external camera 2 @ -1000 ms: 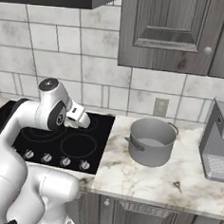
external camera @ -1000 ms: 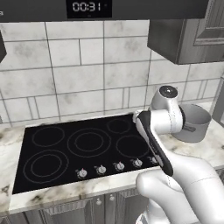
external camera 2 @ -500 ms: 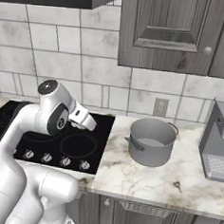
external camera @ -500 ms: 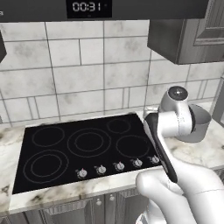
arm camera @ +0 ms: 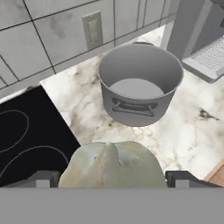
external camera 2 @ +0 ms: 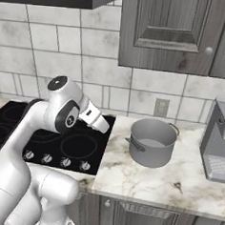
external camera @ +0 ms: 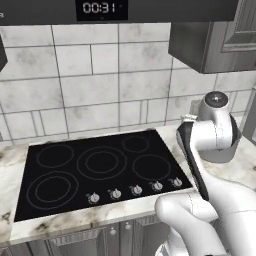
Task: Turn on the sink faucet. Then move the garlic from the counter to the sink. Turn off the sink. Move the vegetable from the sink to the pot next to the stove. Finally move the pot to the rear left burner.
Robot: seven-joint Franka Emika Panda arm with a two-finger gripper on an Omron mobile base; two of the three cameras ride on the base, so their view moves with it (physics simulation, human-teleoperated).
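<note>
The garlic [arm camera: 111, 164], a pale greenish bulb, sits between my two dark fingertips at the bottom of the hand view. My gripper [arm camera: 111, 180] is shut on it, with the jaws held wide by the bulb. The grey pot [arm camera: 140, 85] stands upright on the marble counter just ahead of the hand, with nothing in it that I can see. In the right base view the pot [external camera 2: 152, 141] is right of the stove and my gripper [external camera 2: 100, 124] hangs over the stove's right edge, pointing toward it. In the left base view the arm covers most of the pot [external camera: 232, 150].
The black stove [external camera: 100, 165] has its rear left burner [external camera: 55, 155] bare and knobs along the front. A coffee machine [external camera 2: 222, 142] stands right of the pot. A wall outlet [external camera 2: 159, 107] is behind the pot. Wall cabinets [external camera 2: 178, 33] hang above.
The arm has swung to the right across the stove, carrying the garlic toward the pot. The pot and the base have stayed put.
</note>
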